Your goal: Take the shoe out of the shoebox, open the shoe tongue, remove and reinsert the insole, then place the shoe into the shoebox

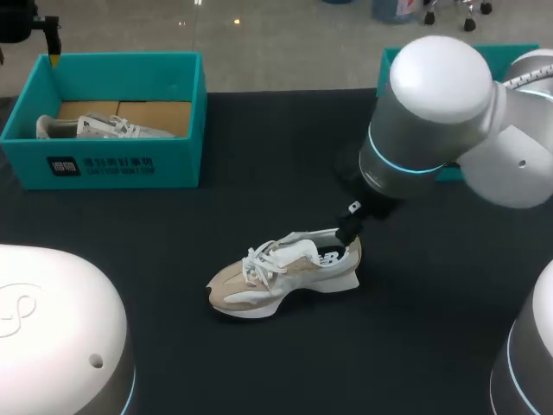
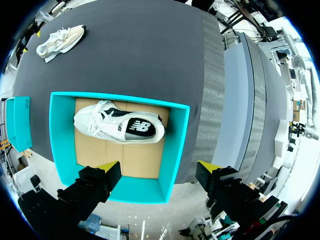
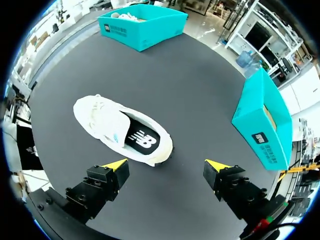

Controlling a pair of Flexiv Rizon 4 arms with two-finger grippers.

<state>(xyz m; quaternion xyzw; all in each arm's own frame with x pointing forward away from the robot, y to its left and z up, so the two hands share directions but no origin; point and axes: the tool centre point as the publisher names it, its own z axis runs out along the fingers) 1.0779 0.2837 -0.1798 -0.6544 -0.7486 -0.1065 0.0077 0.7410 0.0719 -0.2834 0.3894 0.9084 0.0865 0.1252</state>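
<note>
Near the centre of the black table (image 1: 259, 199), a beige-and-white sneaker (image 1: 285, 272) stands on its sole, toe toward 8 o'clock and heel toward 2 o'clock, its black insole (image 3: 142, 140) showing in the opening. The right gripper (image 3: 165, 165) hangs over the heel end with its fingers wide apart, grasping nothing. At 10 o'clock sits a teal shoebox (image 1: 108, 164) with a white sneaker (image 2: 120, 125) lying inside on its cardboard floor. The left gripper (image 2: 156, 166) hovers above that box's outer wall, fingers spread and empty. At 2 o'clock stands a second teal box (image 3: 262, 125).
</note>
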